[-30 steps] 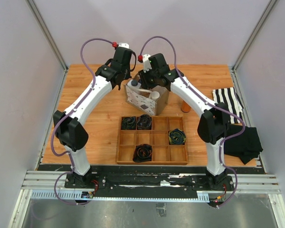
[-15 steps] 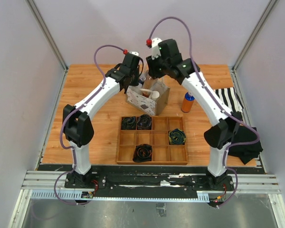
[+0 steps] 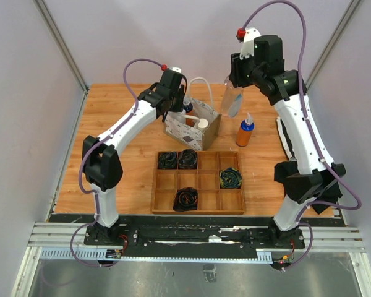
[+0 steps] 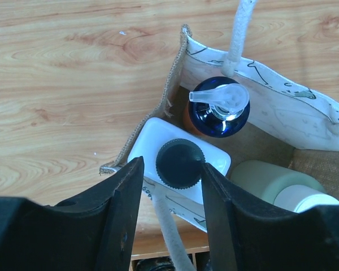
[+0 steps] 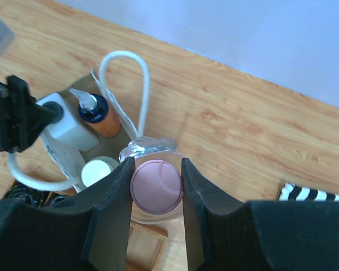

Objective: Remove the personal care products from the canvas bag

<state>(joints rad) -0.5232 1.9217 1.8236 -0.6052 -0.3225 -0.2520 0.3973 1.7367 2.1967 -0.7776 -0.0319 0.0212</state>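
Observation:
The canvas bag (image 3: 187,131) stands behind the tray, only its back rope handle up. My right gripper (image 3: 235,88) is shut on the pink cap of the clear pinkish bottle (image 5: 156,186) and holds it high, right of the bag. My left gripper (image 4: 169,169) is open at the bag's left end, its fingers straddling the dark cap of the white squarish bottle (image 4: 179,164). An orange bottle with a blue pump cap (image 4: 219,107) and a pale-capped bottle (image 4: 282,189) are inside the bag. Another orange bottle with a blue cap (image 3: 244,133) stands on the table right of the bag.
A wooden divided tray (image 3: 198,211) with coiled dark cables lies in front of the bag. A striped cloth (image 5: 313,195) and a black cloth (image 3: 326,185) lie at the right edge, partly behind my right arm.
My right gripper has lifted the clear pinkish bottle out of the bag, up and to the right. My left gripper has come down over the bag's left end.

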